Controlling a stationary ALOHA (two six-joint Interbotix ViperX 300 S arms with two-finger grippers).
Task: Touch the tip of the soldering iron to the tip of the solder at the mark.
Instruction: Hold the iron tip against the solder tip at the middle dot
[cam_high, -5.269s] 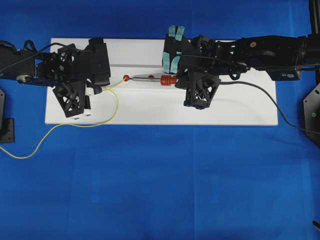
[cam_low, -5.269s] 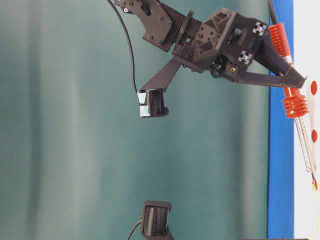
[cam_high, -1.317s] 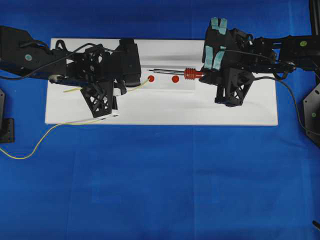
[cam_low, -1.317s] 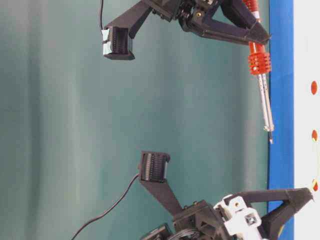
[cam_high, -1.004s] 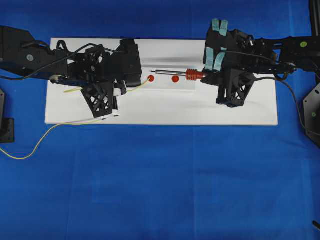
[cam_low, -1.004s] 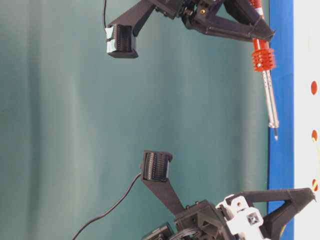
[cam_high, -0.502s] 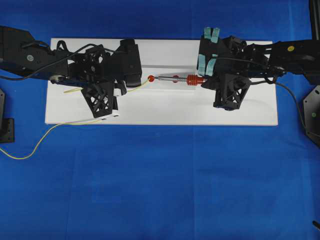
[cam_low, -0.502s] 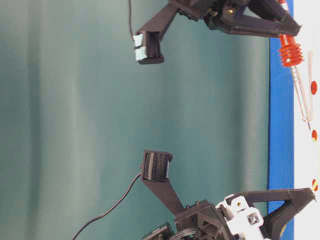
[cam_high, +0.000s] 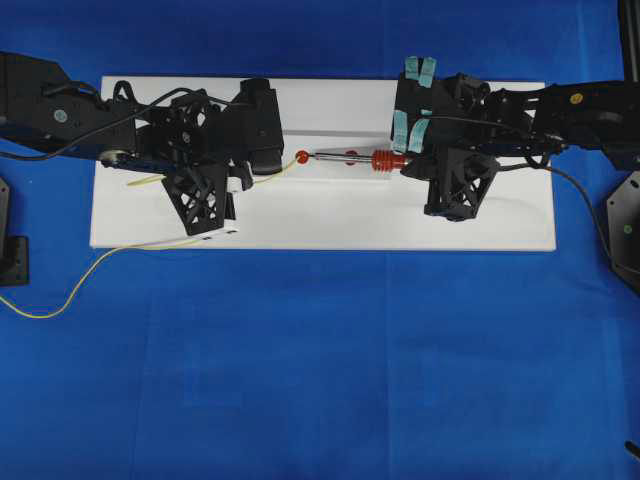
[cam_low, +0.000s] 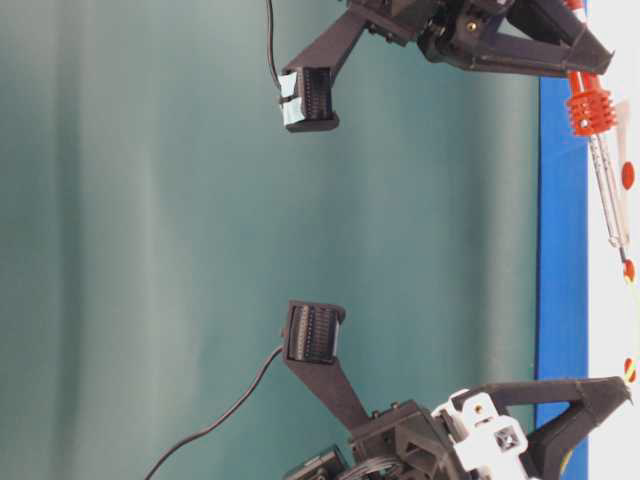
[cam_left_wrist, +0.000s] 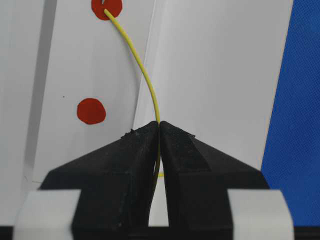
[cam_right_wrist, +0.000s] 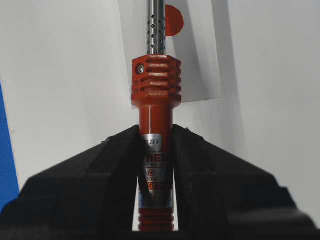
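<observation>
My left gripper is shut on the thin yellow solder. The wire curves forward and its cut end lies on a red mark; from overhead that mark sits just past my left gripper. My right gripper is shut on the red-orange handle of the soldering iron. The iron lies level and points left, crossing a second red mark. In the table-level view its tip hangs just short of the solder's mark; I cannot tell whether they touch.
The white board lies on a blue cloth. Slack solder trails off the board's left front. The iron's black cord runs off to the right. Another red mark sits near my left fingers.
My right gripper has carried the iron right, bringing its tip from another red mark to just beside the solder's mark. My left gripper and the solder have moved right too.
</observation>
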